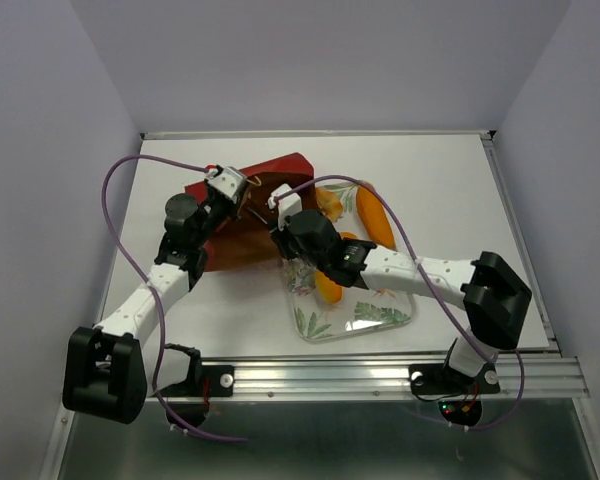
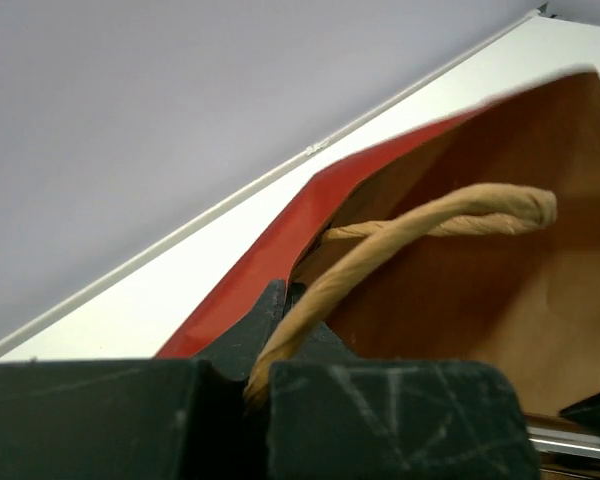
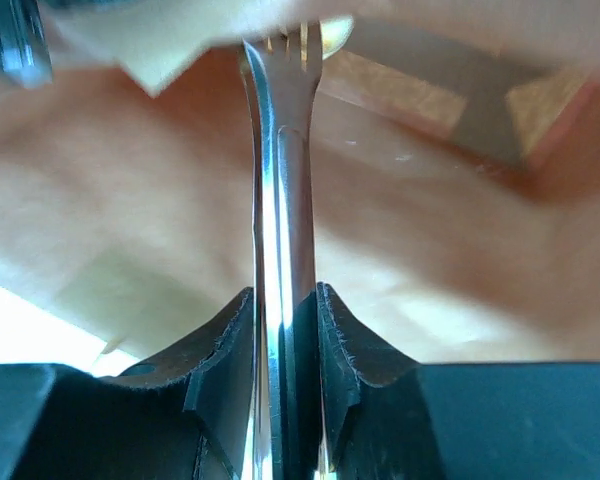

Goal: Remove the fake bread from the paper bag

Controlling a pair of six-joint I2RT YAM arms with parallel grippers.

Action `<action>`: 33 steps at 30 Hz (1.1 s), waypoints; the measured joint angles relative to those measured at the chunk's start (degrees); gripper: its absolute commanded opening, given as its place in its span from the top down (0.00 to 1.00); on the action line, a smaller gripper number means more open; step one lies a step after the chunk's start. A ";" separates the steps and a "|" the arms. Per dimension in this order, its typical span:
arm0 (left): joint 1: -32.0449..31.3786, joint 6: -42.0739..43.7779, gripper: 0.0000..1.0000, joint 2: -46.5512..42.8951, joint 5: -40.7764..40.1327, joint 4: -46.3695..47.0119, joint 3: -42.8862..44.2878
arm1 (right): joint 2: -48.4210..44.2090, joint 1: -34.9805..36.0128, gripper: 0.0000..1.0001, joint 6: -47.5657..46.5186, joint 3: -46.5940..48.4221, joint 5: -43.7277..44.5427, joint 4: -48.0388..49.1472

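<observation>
— Left wrist view first: what do the left jaws have?
— They are closed tight on the twine handle [image 2: 410, 225] of the paper bag [image 2: 270, 245], right at its red rim, with the brown inside showing.
— And the right jaws?
— Clamped on metal tongs [image 3: 285, 150], their tines toward blurred brown paper.
— Where is the fake bread [image 1: 376, 218]?
— From above, orange pieces lie on the leaf-patterned tray [image 1: 380, 312], the long loaf at its far right. Beyond, just left of the tray, the bag lies on the white surface [image 1: 450, 190]. Whether any is inside, I cannot tell.
</observation>
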 measured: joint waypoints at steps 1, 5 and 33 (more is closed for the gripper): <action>0.00 0.00 1.00 0.02 0.04 -0.02 0.00 | -0.61 -0.02 0.99 0.37 -0.33 -0.04 -0.76; 0.02 0.02 1.00 0.37 -0.61 -0.11 0.04 | -4.46 0.04 0.99 2.60 -1.57 -0.50 -6.84; 0.39 -2.75 1.00 3.30 -11.76 -3.63 4.37 | -38.86 0.02 0.94 37.00 -4.28 4.92 -60.39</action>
